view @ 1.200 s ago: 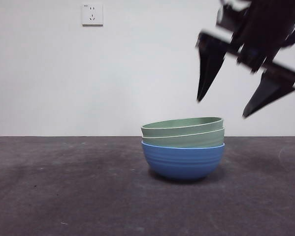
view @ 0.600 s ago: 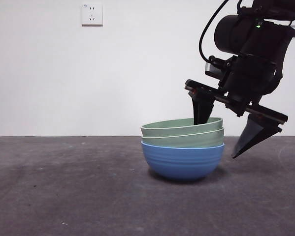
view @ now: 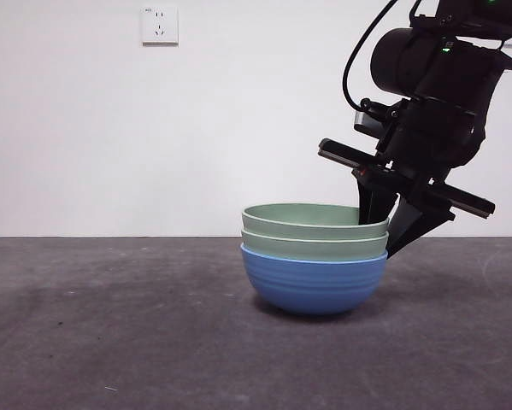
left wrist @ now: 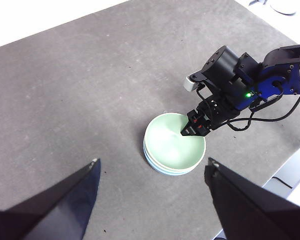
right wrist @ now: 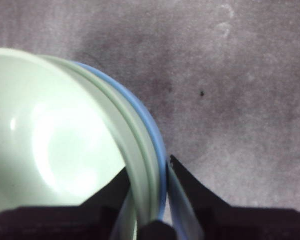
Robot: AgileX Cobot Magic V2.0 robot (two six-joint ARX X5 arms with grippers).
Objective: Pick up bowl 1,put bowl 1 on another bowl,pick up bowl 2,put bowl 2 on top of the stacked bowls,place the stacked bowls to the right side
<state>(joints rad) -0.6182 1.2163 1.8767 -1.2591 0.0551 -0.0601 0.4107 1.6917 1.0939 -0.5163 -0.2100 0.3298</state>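
Stack: the stacked bowls (view: 314, 256), two pale green bowls nested in a blue bowl (view: 314, 283), standing on the grey table (view: 110, 333), well away from its edges in the left wrist view.
Right gripper (view: 391, 224): at the stack's rim, one jaw inside, one outside, clamped on the walls.
Left gripper (left wrist: 152, 172): high above the table, jaws wide apart, holding nothing.
Wall: white, with a socket (view: 160, 25).

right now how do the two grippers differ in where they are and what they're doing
The right gripper is low at the stacked bowls, one jaw inside and one outside the rims; the left gripper hangs high above the table, touching nothing. The right gripper's jaws are shut on the rims, while the left gripper's jaws stand wide open. Both have two black jaws.
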